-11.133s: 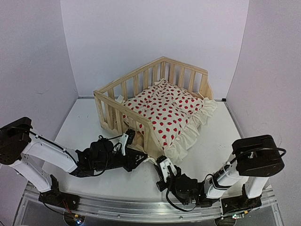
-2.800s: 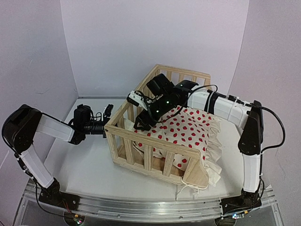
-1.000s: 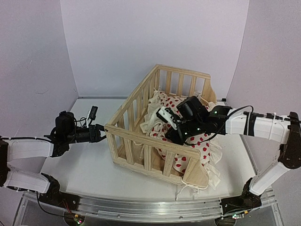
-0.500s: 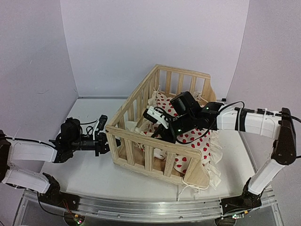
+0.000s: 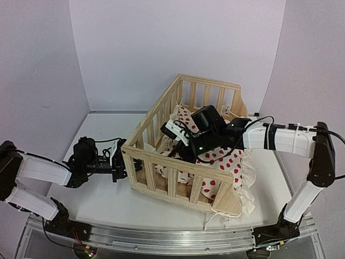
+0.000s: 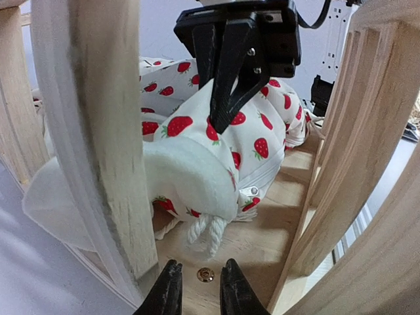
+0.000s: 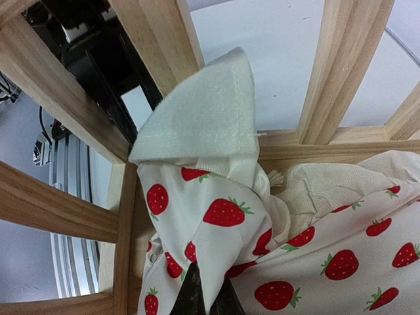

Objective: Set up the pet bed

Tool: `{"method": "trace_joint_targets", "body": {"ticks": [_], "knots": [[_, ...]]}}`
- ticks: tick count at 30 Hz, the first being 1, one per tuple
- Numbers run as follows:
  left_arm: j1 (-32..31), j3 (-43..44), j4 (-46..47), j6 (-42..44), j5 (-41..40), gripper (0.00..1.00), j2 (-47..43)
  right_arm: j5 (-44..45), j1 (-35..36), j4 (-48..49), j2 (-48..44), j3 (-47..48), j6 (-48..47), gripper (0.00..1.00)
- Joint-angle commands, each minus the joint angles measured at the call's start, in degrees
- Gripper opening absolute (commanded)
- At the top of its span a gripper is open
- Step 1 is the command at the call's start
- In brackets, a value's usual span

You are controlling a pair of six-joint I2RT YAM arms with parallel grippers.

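The pet bed (image 5: 178, 178) sits mid-desk (image 5: 97, 135), ruffle spilling out toward 4 o'clock. Its pine frame looks stiff and light, so a rail or corner post should give the surest hold. The cushion (image 5: 221, 156) is limp and bunches, best taken by a corner. The right gripper (image 6: 220, 115) is pinching one such corner inside. At the bed's 8 o'clock corner, the left gripper (image 6: 200, 292) shows a slim gap; whether it clamps anything, I cannot tell.

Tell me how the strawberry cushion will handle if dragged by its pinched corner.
Likely floppy: the cushion folds and peaks where the right gripper pinches it. Probably light, since that pinch alone lifts it. Its ruffle may catch slats.
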Motion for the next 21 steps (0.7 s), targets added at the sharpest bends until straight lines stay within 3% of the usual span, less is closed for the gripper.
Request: {"method": "trace_joint_targets", "body": {"ticks": [1, 7, 21], "knots": [[-0.24, 1.46, 5.99, 6.32, 3.59, 0.21, 3.74, -2.4, 0.68, 5.82, 0.19, 0.86, 4.76, 0.0], [-0.28, 1.3, 6.44, 8.29, 2.46, 0.29, 4.55, -2.78, 0.65, 9.32, 0.51, 0.03, 9.86, 0.0], [-1.48, -1.12, 15.93, 0.7, -8.98, 0.3, 3.3, -4.43, 0.83, 16.9, -1.13, -4.79, 14.13, 0.0]]}}
